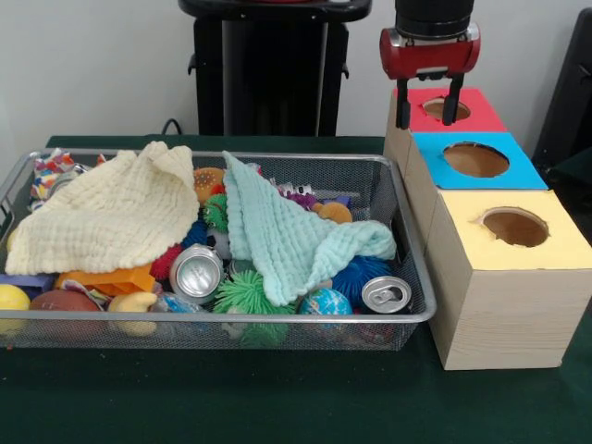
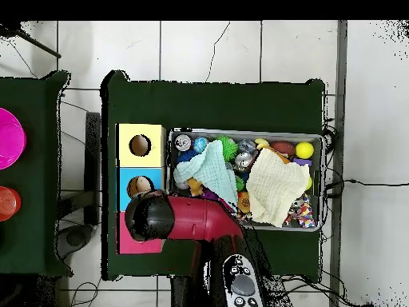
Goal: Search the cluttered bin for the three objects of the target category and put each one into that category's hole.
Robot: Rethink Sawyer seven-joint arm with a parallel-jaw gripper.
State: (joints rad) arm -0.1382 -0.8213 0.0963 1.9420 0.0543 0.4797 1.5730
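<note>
Where cloths (image 1: 277, 240) smother bin (image 1: 407, 314) clutter

One camera sits low and close at the counter (image 1: 277, 407) edge, facing the wire bin (image 1: 213, 324) and wooden box (image 1: 499, 305) side-on. The other looks straight down from high above, turned half round; both views share bin and box.

Red arm reaching down, end effector (image 1: 430, 113) fingers parted, empty
</note>
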